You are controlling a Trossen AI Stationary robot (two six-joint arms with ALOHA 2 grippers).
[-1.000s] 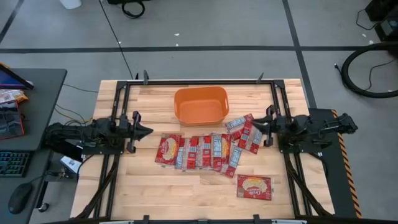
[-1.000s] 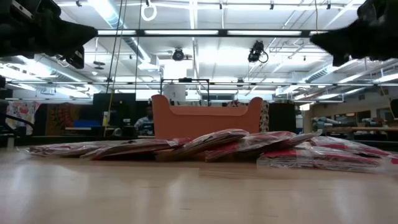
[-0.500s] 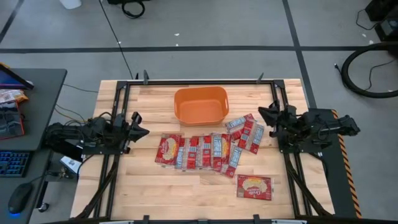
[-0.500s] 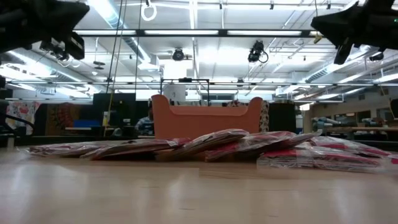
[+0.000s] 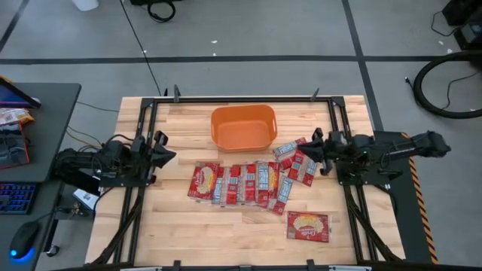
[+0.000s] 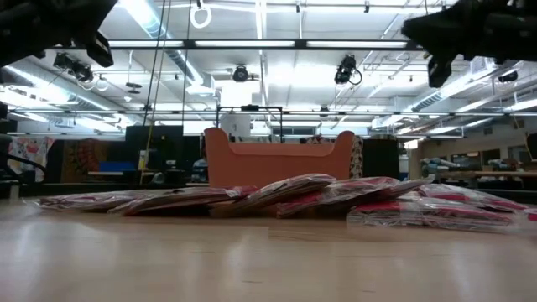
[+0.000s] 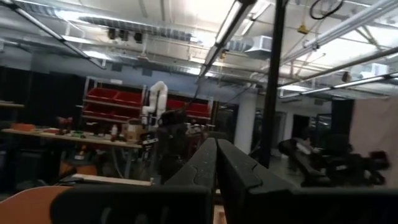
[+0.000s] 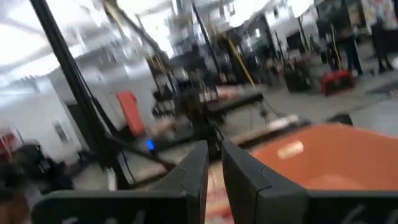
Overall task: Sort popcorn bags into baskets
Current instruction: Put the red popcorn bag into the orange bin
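The orange basket [image 5: 242, 128] stands on its base at the table's far middle and also shows in the low view [image 6: 277, 164]. Red popcorn bags [image 5: 248, 182] lie flat in an overlapping row in front of it [image 6: 294, 195]. A few more bags [image 5: 297, 159] lie to the right. One bag [image 5: 308, 226] lies alone near the front right. My left gripper [image 5: 172, 155] hovers at the table's left, shut [image 7: 216, 146], touching nothing. My right gripper [image 5: 310, 144] hovers above the right-hand bags, its fingers a narrow gap apart [image 8: 215, 149].
A black metal frame [image 5: 241, 98] runs round the wooden table top. Bare wood lies at the near left [image 5: 188, 233] and to either side of the basket. A desk with a keyboard and a mouse [image 5: 22, 237] stands beyond the table's left edge.
My right gripper has reached toward the table's left, out over the right-hand bags. My left gripper has drawn back a little toward the table's left edge and risen. The bags and the basket have kept still.
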